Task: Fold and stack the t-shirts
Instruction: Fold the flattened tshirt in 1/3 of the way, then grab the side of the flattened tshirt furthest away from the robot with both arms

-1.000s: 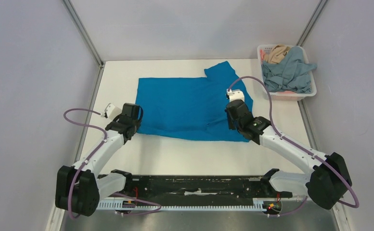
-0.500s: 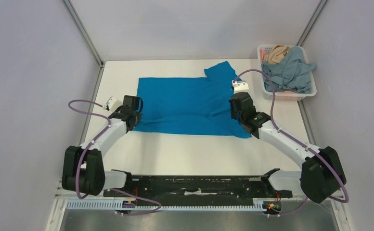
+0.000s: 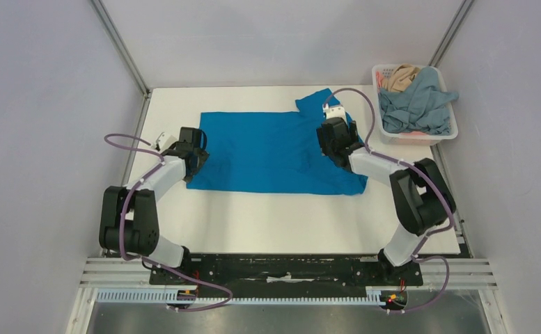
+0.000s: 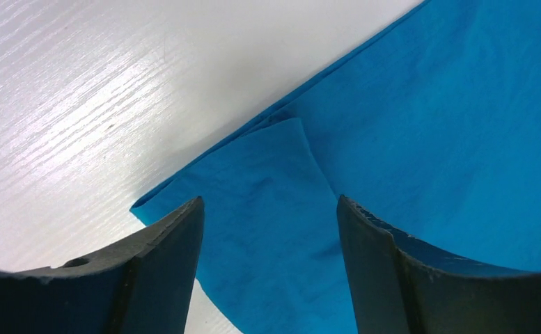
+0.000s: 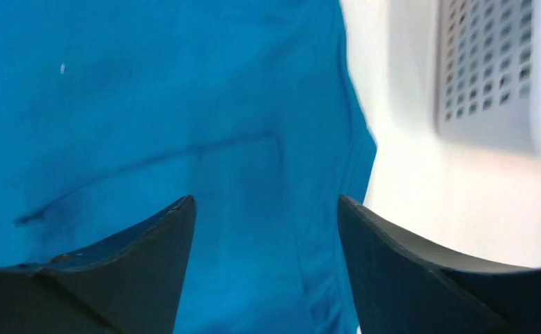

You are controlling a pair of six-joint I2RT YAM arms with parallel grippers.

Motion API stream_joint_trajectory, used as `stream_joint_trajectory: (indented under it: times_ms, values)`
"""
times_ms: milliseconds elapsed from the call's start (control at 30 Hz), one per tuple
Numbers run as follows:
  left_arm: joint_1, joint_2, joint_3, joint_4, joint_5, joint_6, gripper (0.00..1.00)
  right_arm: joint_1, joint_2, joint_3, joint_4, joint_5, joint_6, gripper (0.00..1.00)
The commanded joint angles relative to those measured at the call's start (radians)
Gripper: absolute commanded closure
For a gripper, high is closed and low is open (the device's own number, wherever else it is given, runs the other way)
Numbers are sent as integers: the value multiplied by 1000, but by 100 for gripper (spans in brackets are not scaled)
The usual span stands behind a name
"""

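Observation:
A vivid blue t-shirt (image 3: 274,149) lies flat across the middle of the table, folded partway, with one sleeve sticking out at the far right. My left gripper (image 3: 196,153) hovers open over its left edge; in the left wrist view the blue t-shirt (image 4: 420,125) shows between the spread fingers (image 4: 163,257). My right gripper (image 3: 332,138) stands open over the shirt's right side, and its wrist view shows only blue t-shirt (image 5: 184,104) between the jaws. A dusty grey-blue t-shirt (image 3: 420,104) and a tan t-shirt (image 3: 400,76) lie bunched in the basket.
The white slotted basket (image 3: 447,132) stands at the far right corner, close to my right gripper; its wall (image 5: 490,69) shows in the right wrist view. Bare white table (image 3: 267,223) runs between the shirt and the arm bases. Grey walls enclose the table.
Both grippers moved away from the bases, carrying the shirt's near part farther up the table, then opened and let go of the cloth.

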Motion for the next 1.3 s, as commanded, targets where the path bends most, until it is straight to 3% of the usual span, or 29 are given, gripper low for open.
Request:
stream_joint_trajectory:
  times_ms: [0, 100, 233, 333, 400, 500, 667, 833, 1033, 1267]
  values:
    - [4, -36, 59, -22, -4, 45, 24, -8, 90, 194, -7, 107, 83, 16]
    - [4, -68, 67, -31, 31, 85, 21, -7, 65, 189, -58, 101, 113, 2]
    - [3, -56, 63, 29, 216, 168, 20, -8, -57, 51, -102, -8, 181, 2]
    - [-6, 6, 64, 118, 429, 220, 19, -6, -166, -80, -87, -239, 240, 2]
    - [-18, 55, 67, 131, 477, 219, 18, -7, -233, -202, 20, -448, 260, 2]
    - [-17, 117, 63, 134, 486, 225, 17, -7, -268, -286, 55, -576, 277, 2]
    - [-4, 187, 66, 107, 409, 230, 17, -54, -216, -313, 32, -474, 298, 2]
    - [-2, 215, 54, 94, 465, 240, 17, -89, -197, -344, 1, -394, 314, 2]
    - [-12, 137, -76, 96, 513, 222, 17, -88, -377, -525, -7, -466, 312, 2]
    - [-32, -72, -291, 89, 523, 169, 17, -88, -617, -667, -254, -483, 312, 2]
